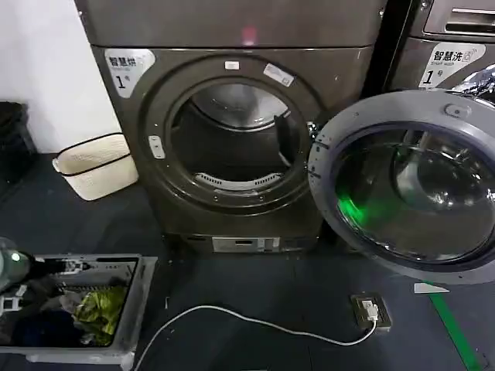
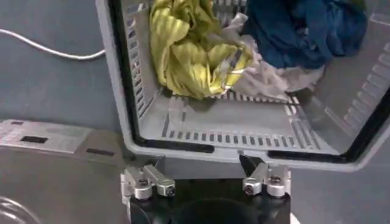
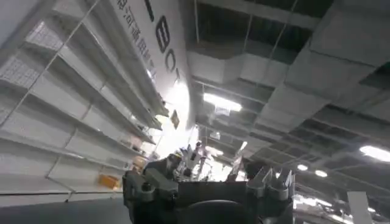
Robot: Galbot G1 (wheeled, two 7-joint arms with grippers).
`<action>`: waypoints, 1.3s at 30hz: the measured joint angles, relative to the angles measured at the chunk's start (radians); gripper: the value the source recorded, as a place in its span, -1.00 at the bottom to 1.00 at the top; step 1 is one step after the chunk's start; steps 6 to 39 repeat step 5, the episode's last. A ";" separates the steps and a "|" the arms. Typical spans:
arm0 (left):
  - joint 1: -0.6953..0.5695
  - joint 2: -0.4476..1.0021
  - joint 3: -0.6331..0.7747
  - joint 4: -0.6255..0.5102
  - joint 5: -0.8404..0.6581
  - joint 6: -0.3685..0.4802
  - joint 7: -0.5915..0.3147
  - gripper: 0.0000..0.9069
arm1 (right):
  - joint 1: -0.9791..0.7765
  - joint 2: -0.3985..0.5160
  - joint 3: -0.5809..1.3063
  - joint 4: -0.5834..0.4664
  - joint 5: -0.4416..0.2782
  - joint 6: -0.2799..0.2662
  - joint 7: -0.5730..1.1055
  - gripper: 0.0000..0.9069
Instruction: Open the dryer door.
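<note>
The round glass-fronted grey dryer door (image 1: pixel 410 185) already hangs swung wide at frame right, nearer the right arm. The left gripper (image 2: pixel 206 178), fingers apart, hovers over the grey laundry basket (image 2: pixel 131 97); the right gripper (image 3: pixel 210 176), fingers apart, points at the ceiling.

1. The dryer (image 1: pixel 232 116) mouth at upper centre of the head view is unobstructed.
2. The dryer door (image 1: pixel 410 182) stands swung wide at right, blocking that side.
3. Lower left, a laundry basket (image 1: pixel 135 309) takes the floor.
4. A white cable (image 1: pixel 255 321) crosses the bottom centre.

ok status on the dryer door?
Dryer door swung fully open, drum exposed. Left gripper open over laundry basket. Right gripper empty, pointed at ceiling. Nothing blocking.
</note>
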 joint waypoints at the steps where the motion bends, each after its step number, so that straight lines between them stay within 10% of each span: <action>1: -0.001 0.002 -0.001 0.001 -0.003 0.000 0.000 1.00 | 0.001 0.000 0.000 -0.001 0.000 0.000 0.000 1.00; 39: -0.003 0.004 -0.002 0.002 -0.014 0.000 0.000 1.00 | 0.003 -0.002 -0.001 -0.007 -0.003 0.000 -0.002 1.00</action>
